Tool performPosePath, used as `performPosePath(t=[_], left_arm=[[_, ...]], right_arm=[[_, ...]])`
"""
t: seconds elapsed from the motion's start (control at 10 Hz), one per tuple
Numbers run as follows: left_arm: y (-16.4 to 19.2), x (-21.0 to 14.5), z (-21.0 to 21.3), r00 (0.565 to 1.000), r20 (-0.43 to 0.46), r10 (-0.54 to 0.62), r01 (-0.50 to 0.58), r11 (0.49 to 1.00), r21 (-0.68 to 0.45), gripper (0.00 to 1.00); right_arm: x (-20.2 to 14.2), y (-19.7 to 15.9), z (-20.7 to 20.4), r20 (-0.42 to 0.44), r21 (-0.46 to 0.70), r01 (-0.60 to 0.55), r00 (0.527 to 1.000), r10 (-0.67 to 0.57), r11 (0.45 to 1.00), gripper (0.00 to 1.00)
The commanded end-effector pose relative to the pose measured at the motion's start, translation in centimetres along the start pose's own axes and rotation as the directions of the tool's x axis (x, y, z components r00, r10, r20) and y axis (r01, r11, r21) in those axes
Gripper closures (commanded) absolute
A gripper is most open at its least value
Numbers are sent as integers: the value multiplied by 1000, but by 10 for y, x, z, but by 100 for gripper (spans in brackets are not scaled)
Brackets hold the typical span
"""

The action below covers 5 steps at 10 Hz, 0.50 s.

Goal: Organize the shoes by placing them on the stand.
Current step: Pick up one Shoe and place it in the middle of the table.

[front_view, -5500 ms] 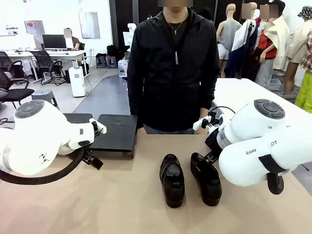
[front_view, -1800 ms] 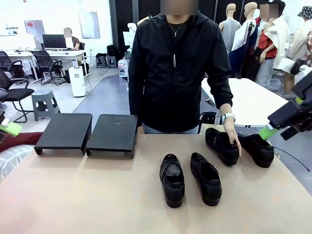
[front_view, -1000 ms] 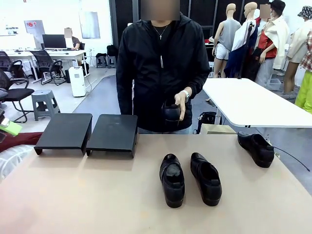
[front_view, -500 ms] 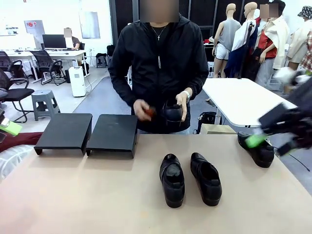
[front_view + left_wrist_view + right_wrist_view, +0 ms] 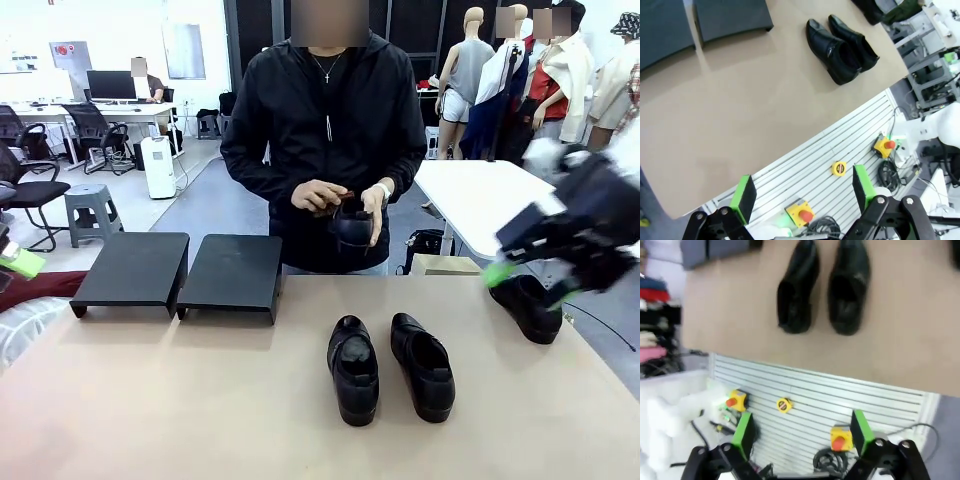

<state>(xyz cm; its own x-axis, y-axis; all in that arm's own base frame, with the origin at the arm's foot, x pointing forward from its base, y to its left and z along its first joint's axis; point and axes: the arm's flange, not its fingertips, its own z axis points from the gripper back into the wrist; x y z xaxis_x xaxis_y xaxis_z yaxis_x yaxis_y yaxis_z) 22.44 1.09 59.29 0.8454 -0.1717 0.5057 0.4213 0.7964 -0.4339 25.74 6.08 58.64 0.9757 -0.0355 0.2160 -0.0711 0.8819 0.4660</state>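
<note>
So far the low matte-black stand point(image 5: 180, 270), centre left, is bare: two black leather strap shoes point(image 5: 353, 370) lie mid-frame, a third shoe point(image 5: 527, 308) at right by spread right jaws, a fourth shoe point(image 5: 350, 230) in the person's hands point(image 5: 318, 194); left jaws spread

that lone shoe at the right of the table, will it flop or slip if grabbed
The lone shoe probably keeps its shape: the thick sole and moulded upper look stiff. Its glossy leather may slip in a pinch grip. Resting flat on its sole, it should slide rather than tip when pushed.
</note>
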Motion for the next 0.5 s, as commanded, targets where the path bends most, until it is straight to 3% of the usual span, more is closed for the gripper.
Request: performPosePath(t=[0.0,0.2,0.4], left_arm=[[2,0,1,1000,0,-16,16,1000,-22,0],[2,0,1,1000,0,-16,16,1000,-22,0],[2,0,1,1000,0,-16,16,1000,-22,0]], right_arm=[[-19,-71,51,81,48,31,996,-35,998,0],[-30,-132,71,172,125,180,965,-200,976,0],[-25,-135,71,229,142,236,937,-264,961,0]])
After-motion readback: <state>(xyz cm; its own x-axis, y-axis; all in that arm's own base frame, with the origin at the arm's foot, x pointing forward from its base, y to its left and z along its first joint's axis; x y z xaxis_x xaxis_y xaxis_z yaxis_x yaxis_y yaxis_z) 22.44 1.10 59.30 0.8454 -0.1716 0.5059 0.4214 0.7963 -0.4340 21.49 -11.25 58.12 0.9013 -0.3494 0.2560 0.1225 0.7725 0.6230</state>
